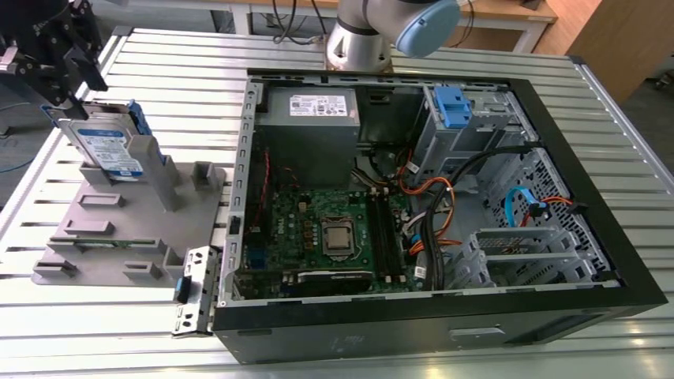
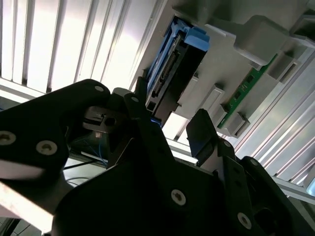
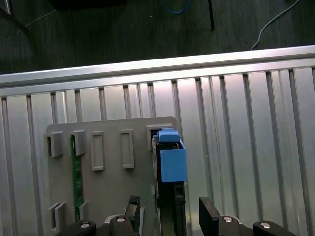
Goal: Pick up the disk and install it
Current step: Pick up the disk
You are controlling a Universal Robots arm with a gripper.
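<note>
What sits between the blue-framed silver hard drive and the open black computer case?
Exterior view: the grey plastic fixture's bare upright posts stand between drive and case.

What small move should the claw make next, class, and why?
Probably close the claw on the disk: its open fingers straddle the disk, which stands upright in the grey holder, with gaps on both sides.
</note>
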